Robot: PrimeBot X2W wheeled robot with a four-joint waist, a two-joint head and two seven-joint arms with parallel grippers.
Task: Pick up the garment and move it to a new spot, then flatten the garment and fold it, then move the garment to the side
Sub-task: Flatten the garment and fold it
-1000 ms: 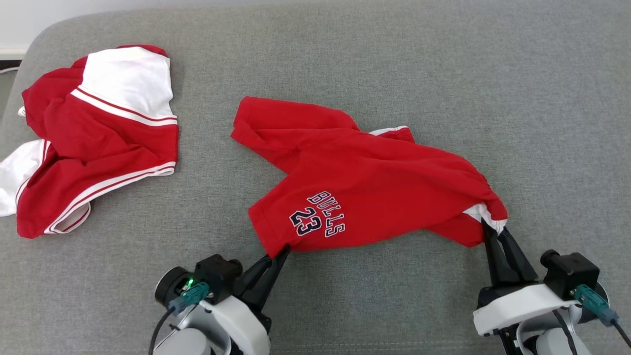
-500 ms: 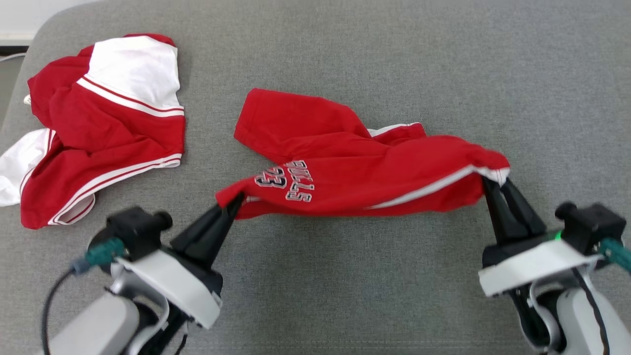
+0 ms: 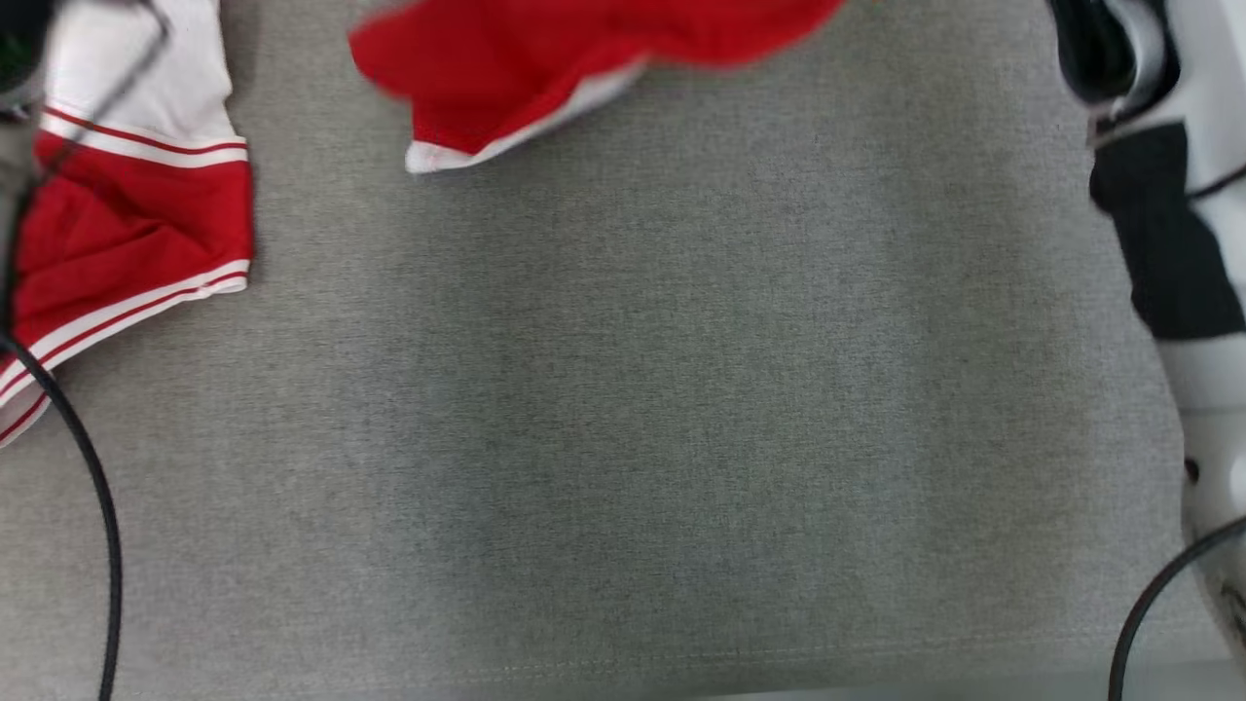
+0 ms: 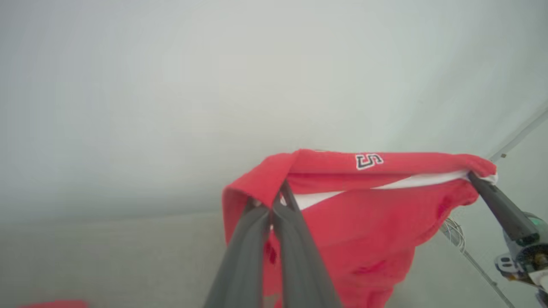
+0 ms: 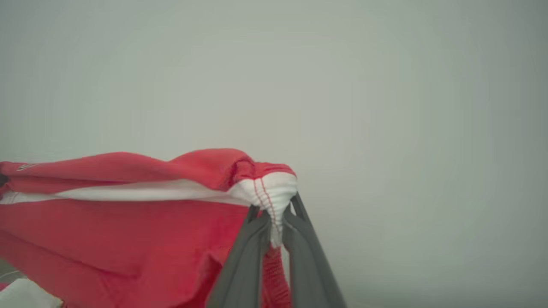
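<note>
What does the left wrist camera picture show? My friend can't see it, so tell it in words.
The left gripper, fingers shut, pinches one end of a red garment with a white band. The right gripper pinches the other end at the right, so the cloth stretches between them and hangs down below. Behind it is a pale, blurry background.

Red garment with white trim, blurred, at the top centre of the head view. In the wrist views it hangs off the surface, taut along its upper edge. A white band runs beneath that edge, a dark-outlined white character shows on top, and the remainder drapes downward in loose folds.
</note>
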